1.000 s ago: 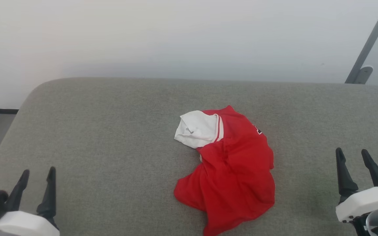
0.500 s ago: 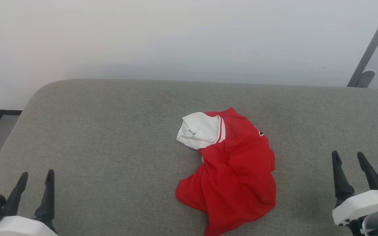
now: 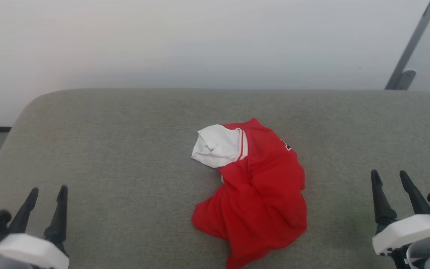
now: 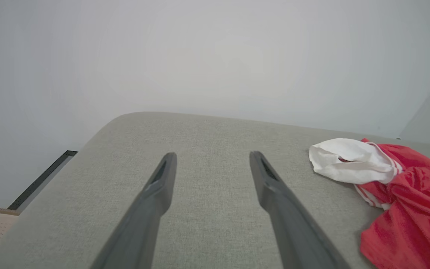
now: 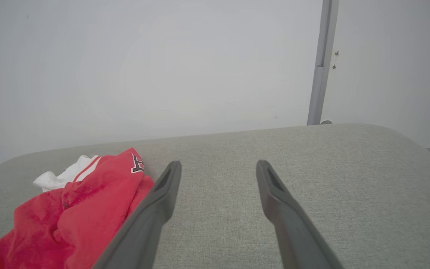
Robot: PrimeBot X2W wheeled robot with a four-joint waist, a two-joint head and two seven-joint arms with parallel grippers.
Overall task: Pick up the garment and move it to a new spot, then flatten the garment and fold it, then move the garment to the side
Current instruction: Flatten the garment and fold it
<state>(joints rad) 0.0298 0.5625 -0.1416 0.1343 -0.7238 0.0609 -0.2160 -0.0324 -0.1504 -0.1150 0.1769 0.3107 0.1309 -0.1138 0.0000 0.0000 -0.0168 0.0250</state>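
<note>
A: Grippers first, quick.
B: Left gripper [image 3: 49,189] is spread and empty, low left. Right gripper [image 3: 388,173] is the same, low right. Both are well apart from the garment [image 3: 263,194].
A: Step?
B: Looks like the first, pick-up not yet begun. The next move calls for a reach to the heap and a pinch on a raised fold.
A: Garment?
B: Crumpled red heap mid grey cushion [image 3: 106,149], between the grippers, nearer the right one. White sleeve [image 3: 217,146] is bunched at its far-left, striped trim [image 3: 242,144] beside it. There's a scrap of dark lettering [image 5: 137,164] at the far edge.

surface: grey fabric cushion [image 3: 125,149] | on it: crumpled garment [image 3: 263,194]
</note>
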